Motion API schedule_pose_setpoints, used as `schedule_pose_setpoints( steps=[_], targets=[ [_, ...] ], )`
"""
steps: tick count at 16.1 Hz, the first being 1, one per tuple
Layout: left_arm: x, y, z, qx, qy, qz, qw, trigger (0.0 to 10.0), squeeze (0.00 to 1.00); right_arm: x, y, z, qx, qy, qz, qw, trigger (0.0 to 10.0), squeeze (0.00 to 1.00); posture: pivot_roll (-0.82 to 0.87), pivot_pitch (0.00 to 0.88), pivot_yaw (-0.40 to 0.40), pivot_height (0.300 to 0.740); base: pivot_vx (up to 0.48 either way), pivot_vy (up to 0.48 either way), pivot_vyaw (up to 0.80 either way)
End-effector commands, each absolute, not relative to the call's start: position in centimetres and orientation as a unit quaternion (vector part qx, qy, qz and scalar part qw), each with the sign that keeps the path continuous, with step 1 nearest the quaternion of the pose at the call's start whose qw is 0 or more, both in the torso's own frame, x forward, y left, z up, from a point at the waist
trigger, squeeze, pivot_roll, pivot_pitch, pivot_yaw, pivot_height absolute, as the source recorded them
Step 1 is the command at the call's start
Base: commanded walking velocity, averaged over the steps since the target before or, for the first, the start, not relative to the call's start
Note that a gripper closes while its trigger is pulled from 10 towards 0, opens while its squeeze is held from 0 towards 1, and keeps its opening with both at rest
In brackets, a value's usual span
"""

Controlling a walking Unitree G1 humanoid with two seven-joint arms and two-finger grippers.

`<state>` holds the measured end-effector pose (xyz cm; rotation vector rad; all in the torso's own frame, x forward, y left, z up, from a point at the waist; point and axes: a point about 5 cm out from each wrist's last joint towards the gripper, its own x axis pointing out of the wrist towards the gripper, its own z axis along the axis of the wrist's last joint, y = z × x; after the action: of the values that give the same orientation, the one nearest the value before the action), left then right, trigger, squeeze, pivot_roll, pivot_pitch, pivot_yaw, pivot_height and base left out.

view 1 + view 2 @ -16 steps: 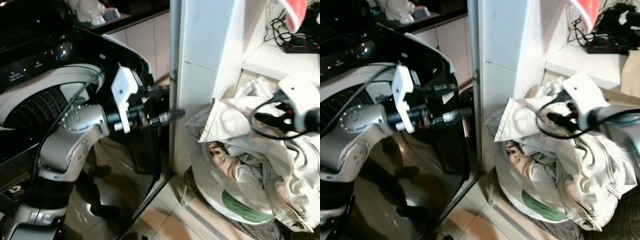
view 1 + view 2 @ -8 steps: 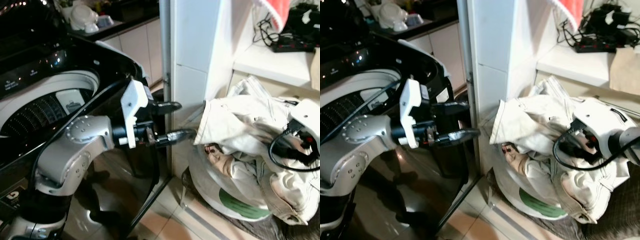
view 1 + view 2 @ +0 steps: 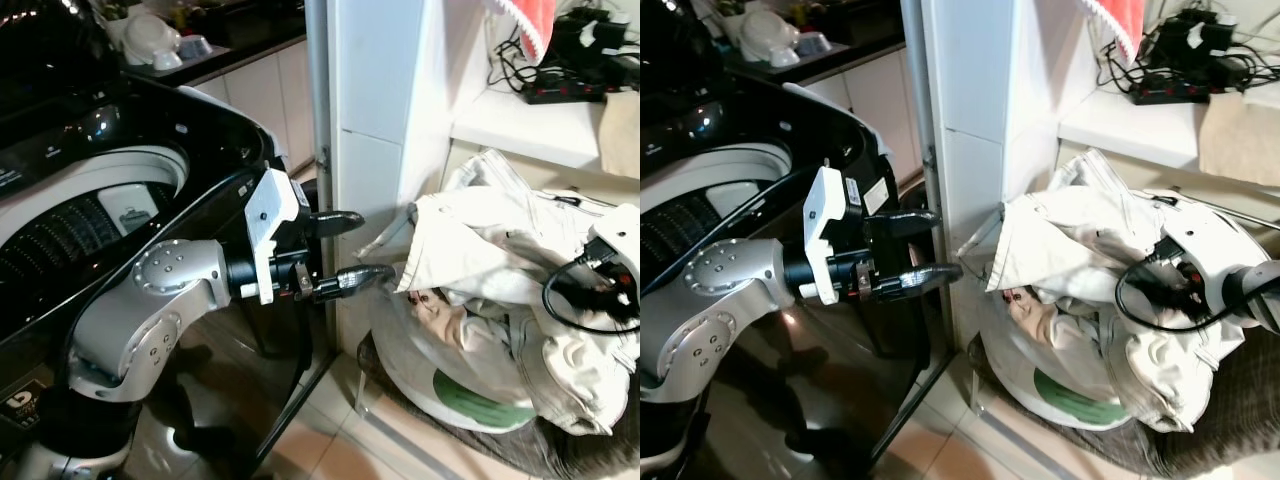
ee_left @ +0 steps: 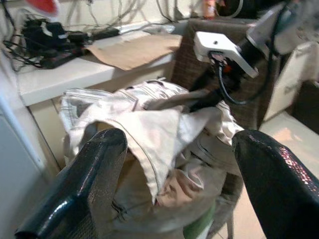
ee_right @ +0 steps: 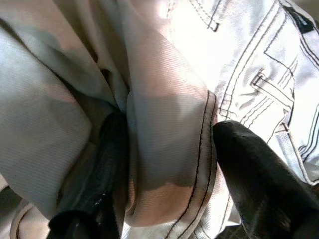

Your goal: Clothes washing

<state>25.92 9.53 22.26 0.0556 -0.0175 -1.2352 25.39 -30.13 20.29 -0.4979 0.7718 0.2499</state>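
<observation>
Nearest, the left claw (image 3: 345, 250) hangs released in front of the washing machine (image 3: 90, 190), fingers spread. Beyond it, the right claw (image 5: 164, 174) is open around a fold of the pale denim garment (image 3: 1080, 250) heaped in the white laundry basket (image 3: 1060, 395) beside the white pillar (image 3: 970, 120).

Our left gripper (image 4: 177, 184) pointing at the laundry pile

We see its fingers (image 4: 82, 189) spread wide apart, nothing between them. Beyond, pale jeans (image 4: 149, 127) heap on a basket, the right gripper (image 4: 194, 102) dug into them. Cables (image 4: 45, 40) sit on the white shelf (image 4: 75, 69).
</observation>
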Motion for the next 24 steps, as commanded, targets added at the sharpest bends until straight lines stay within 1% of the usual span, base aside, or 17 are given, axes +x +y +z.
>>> schedule_pose_setpoints(
  steps=[1,3,8,11,13,14,16,18,20,21,22,23,24],
  targets=[
    [26.2,9.9,22.2,0.027,-0.006,-0.563,0.826,10.0,0.00,25.6,-30.5,20.6,-0.240,0.363,0.107,0.894,0.0,0.00,-0.12,0.000,0.105,0.740,0.000,0.000,0.00],
    [27.7,10.7,21.4,0.036,0.006,-0.484,0.874,10.0,0.00,26.0,-30.8,20.3,-0.230,0.359,0.097,0.899,0.0,0.00,-0.11,0.000,0.082,0.740,0.000,0.000,0.00],
    [28.4,11.8,20.5,0.025,0.011,-0.393,0.919,10.0,0.00,27.1,-31.1,20.0,-0.214,0.342,0.099,0.910,0.0,0.00,-0.10,0.006,0.051,0.740,0.000,0.000,0.00],
    [28.2,11.9,20.0,0.026,0.014,-0.366,0.930,10.0,0.00,27.6,-31.4,19.8,-0.211,0.338,0.096,0.912,0.0,0.00,-0.09,0.007,0.037,0.740,0.000,0.000,0.00],
    [28.2,12.2,19.8,0.011,0.018,-0.336,0.942,10.0,0.00,28.0,-31.6,19.4,-0.203,0.337,0.095,0.915,0.0,0.00,-0.08,0.007,0.035,0.740,0.000,0.000,0.00],
    [28.0,12.3,19.6,0.010,0.027,-0.333,0.943,10.0,0.00,28.2,-31.7,19.3,-0.201,0.335,0.094,0.916,0.0,0.00,-0.08,0.008,0.034,0.740,0.000,0.000,0.00],
    [27.9,12.5,19.4,0.036,0.004,-0.306,0.951,10.0,0.00,28.8,-31.7,19.8,-0.187,0.311,0.087,0.928,0.0,0.00,-0.08,0.006,0.034,0.740,0.000,0.000,0.00],
    [28.1,12.8,19.5,0.029,-0.002,-0.281,0.959,10.0,0.00,29.5,-31.8,20.9,-0.163,0.273,0.074,0.945,0.0,0.00,-0.08,0.002,0.036,0.740,0.000,0.000,0.00],
    [28.4,12.7,20.9,0.033,-0.035,-0.268,0.962,10.0,0.00,30.5,-31.4,24.0,-0.119,0.173,0.056,0.976,0.0,0.00,-0.08,0.002,0.036,0.740,0.000,0.000,0.00],
    [28.5,12.6,21.2,0.035,-0.043,-0.271,0.961,10.0,0.00,30.7,-31.2,24.7,-0.107,0.155,0.057,0.980,0.0,0.00,-0.08,0.000,0.046,0.740,0.000,0.000,0.00],
    [28.6,12.2,22.2,0.021,-0.065,-0.278,0.958,10.0,0.00,31.0,-30.7,26.3,-0.082,0.113,0.065,0.988,0.0,0.00,-0.08,0.000,0.046,0.740,0.000,0.000,0.00],
    [28.6,11.5,24.2,0.000,-0.117,-0.300,0.947,10.0,0.26,31.1,-30.0,28.7,-0.041,0.056,0.092,0.993,0.0,0.00,-0.09,0.000,0.050,0.740,0.000,0.000,0.00],
    [28.5,10.9,25.5,0.010,-0.151,-0.316,0.937,10.0,1.00,31.1,-29.3,30.0,-0.006,0.027,0.116,0.993,0.0,0.00,-0.09,0.000,0.050,0.740,0.000,0.000,0.00]
  ],
)
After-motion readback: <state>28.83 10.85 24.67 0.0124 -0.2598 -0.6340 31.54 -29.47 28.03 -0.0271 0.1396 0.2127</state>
